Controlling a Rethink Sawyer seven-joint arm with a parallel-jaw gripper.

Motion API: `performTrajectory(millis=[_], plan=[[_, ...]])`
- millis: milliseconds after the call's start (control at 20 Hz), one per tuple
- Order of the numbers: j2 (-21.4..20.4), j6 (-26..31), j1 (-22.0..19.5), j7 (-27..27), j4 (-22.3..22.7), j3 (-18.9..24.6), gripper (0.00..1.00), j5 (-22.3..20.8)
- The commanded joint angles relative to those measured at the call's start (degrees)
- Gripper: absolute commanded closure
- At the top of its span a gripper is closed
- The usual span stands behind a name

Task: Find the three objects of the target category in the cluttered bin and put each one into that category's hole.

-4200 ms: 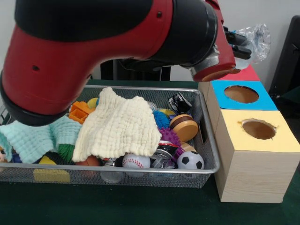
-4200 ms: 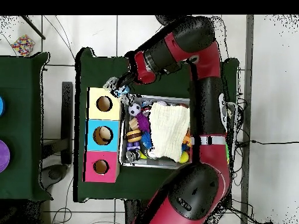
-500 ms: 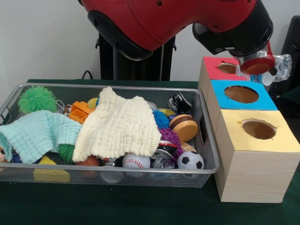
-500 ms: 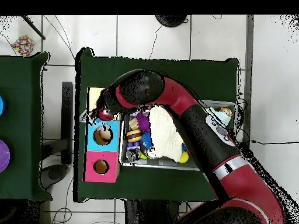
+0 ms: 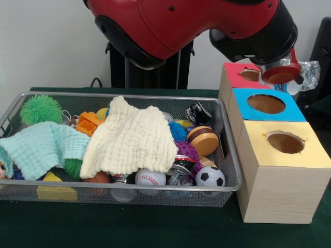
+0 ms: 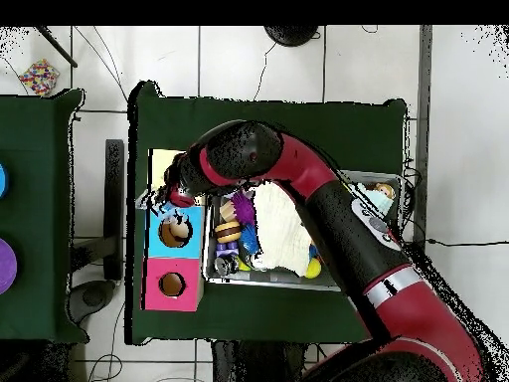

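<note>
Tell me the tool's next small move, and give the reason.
Probably shift the tool over the blue box's hole and lower it, if that is the right category. The crumpled clear plastic bottle it carries hangs beyond the blue box's edge, not above any opening, so letting go here would likely miss. Its grip is hidden.
</note>
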Motion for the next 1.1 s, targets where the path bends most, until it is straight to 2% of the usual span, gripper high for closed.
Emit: performTrajectory(millis=[50,350,600,650,800,1100], plan=[[2.9,-6.1,-2.3,11.1,4.8,0.1,1.0,4.4],[4.1,-8.2,-2.9,10.3,5.4,2.6,1.0,8.2],[4.6,-8.5,-2.4,9.7,4.7,3.0,1.0,9.2],[4.7,-8.6,-2.5,9.0,4.6,3.1,1.0,8.9],[2.4,-4.5,0.7,9.1,1.0,-2.5,1.0,4.1],[1.7,-2.9,1.8,7.7,-0.9,-4.8,1.0,1.3]])
